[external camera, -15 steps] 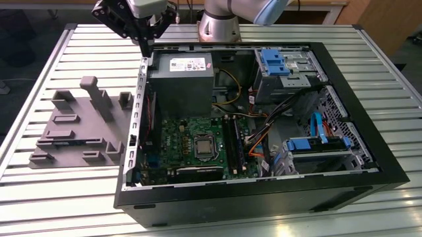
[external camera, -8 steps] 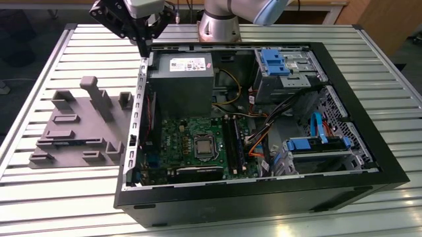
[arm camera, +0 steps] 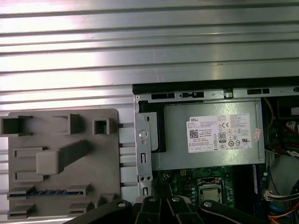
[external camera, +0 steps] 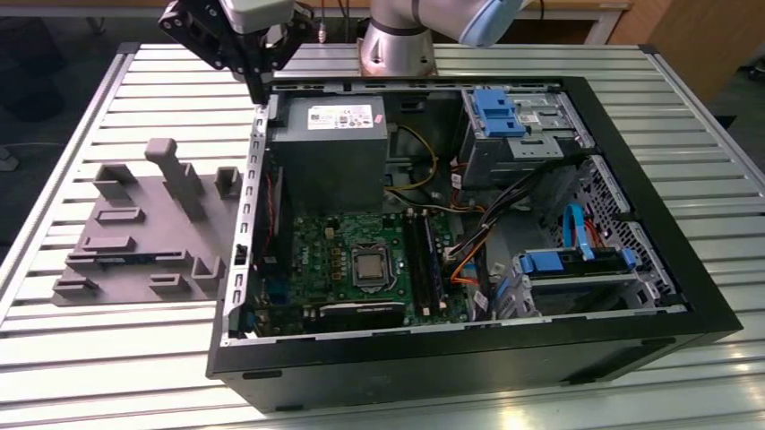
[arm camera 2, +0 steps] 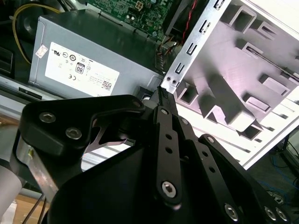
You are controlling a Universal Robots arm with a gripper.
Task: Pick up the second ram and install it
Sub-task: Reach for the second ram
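Note:
The second ram [arm camera: 46,192] stands on its long edge in a slot of the grey fixture block [arm camera: 60,158], a thin dark stick showing blue along its length. In the exterior view it is a dark strip [external camera: 117,261] on the block's near side. My gripper [external camera: 254,92] hangs above the far left corner of the open computer case [external camera: 478,358], beside the power supply [external camera: 329,143]. Its fingers meet at a point and hold nothing. In the second wrist view the gripper [arm camera 2: 163,92] points at the case's metal edge. The motherboard's memory slots [external camera: 418,260] run beside the processor socket.
The fixture block [external camera: 143,224] has upright posts, the tallest [external camera: 179,179] at its middle. Cables, blue drive brackets [external camera: 496,112] and a drive cage [external camera: 574,269] crowd the case on the exterior view's right. Everything stands on a slatted metal table [external camera: 358,385].

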